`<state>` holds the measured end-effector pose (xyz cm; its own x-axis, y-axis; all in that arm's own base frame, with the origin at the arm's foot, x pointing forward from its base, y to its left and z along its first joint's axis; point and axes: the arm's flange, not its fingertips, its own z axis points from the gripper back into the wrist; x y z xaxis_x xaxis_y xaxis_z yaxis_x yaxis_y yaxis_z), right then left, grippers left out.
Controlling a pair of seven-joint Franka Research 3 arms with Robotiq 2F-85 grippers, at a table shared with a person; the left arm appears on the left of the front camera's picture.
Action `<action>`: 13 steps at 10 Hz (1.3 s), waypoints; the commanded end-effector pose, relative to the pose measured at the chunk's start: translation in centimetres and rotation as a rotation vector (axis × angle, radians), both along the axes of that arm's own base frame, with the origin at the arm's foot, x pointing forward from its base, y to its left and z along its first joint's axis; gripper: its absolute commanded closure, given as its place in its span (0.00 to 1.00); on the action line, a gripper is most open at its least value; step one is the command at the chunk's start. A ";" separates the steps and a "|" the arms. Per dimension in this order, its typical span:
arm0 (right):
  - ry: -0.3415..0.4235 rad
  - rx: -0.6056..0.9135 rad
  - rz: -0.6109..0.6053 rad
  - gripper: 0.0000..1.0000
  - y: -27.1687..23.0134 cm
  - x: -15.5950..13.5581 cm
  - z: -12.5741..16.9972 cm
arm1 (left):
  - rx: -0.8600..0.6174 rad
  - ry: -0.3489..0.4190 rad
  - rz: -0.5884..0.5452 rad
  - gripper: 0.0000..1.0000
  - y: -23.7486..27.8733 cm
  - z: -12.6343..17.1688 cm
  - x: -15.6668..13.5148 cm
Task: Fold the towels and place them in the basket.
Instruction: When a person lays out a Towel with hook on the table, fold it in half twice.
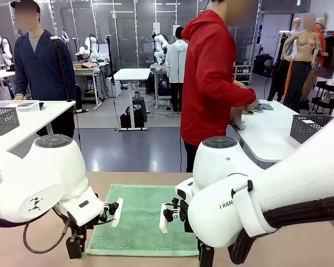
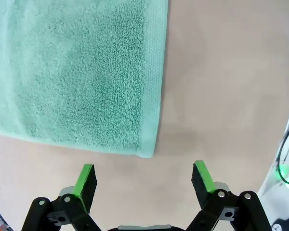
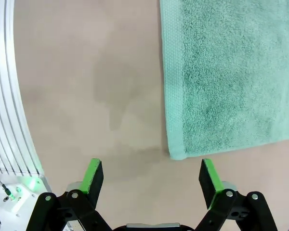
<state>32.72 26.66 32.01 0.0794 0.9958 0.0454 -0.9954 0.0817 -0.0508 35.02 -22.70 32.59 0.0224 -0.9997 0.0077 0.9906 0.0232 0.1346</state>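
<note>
Towel (image 1: 145, 219) in mint green lies spread flat on the tan bench (image 1: 323, 250), right in front of me and between my two arms. Its near edge runs along my side of the bench. In the left wrist view a near corner of the towel (image 2: 77, 72) sits just ahead of the gap between my left fingers (image 2: 85, 180). They stand wide apart, hold nothing, and have bare bench (image 2: 221, 72) under them. In the right wrist view the other near corner (image 3: 231, 72) lies just ahead of my right fingers (image 3: 209, 178), which are spread just as wide and empty. Beyond the bench, a person in a red top (image 1: 211, 83) stands at a white table (image 1: 267, 133) that carries a dark mesh basket (image 1: 309, 128).
</note>
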 end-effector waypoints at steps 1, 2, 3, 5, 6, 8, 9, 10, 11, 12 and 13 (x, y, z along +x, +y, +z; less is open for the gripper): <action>-0.017 -0.001 0.030 0.00 -0.9 0.4 -1.1 | -0.045 0.004 -0.035 0.00 3.3 -2.6 -4.4; -0.014 -0.001 0.034 0.00 -0.8 0.5 -1.3 | -0.054 0.015 -0.042 0.00 3.3 -2.9 -4.4; -0.014 -0.025 0.028 0.00 -0.8 0.6 -1.2 | -0.038 0.026 -0.079 0.00 3.1 -3.0 -4.6; 0.005 -0.005 0.006 0.00 -0.2 0.3 -0.6 | -0.011 0.017 -0.021 0.00 -0.1 -1.0 0.2; 0.006 -0.010 0.009 0.00 -0.3 0.3 -0.8 | -0.008 0.029 -0.040 0.00 -0.1 -1.5 0.1; 0.036 -0.003 0.019 0.00 -0.7 1.4 -1.4 | -0.011 0.060 -0.062 0.00 -0.6 -2.4 0.1; 0.040 -0.007 0.023 0.00 -0.8 1.7 -1.8 | -0.017 0.071 -0.073 0.00 -0.8 -3.0 0.0; 0.045 -0.010 0.031 0.00 -0.8 1.9 -2.1 | -0.018 0.076 -0.080 0.00 -1.0 -3.5 -0.2; 0.046 -0.007 0.036 0.00 -0.8 2.1 -2.3 | -0.014 0.067 -0.084 0.00 -1.0 -3.9 -0.2; 0.045 -0.003 0.044 0.00 -0.8 2.2 -2.4 | -0.005 0.046 -0.083 0.00 -1.1 -4.1 -0.3; 0.042 -0.002 0.052 0.00 -0.8 2.4 -2.6 | -0.004 0.032 -0.085 0.03 -1.1 -4.0 -0.3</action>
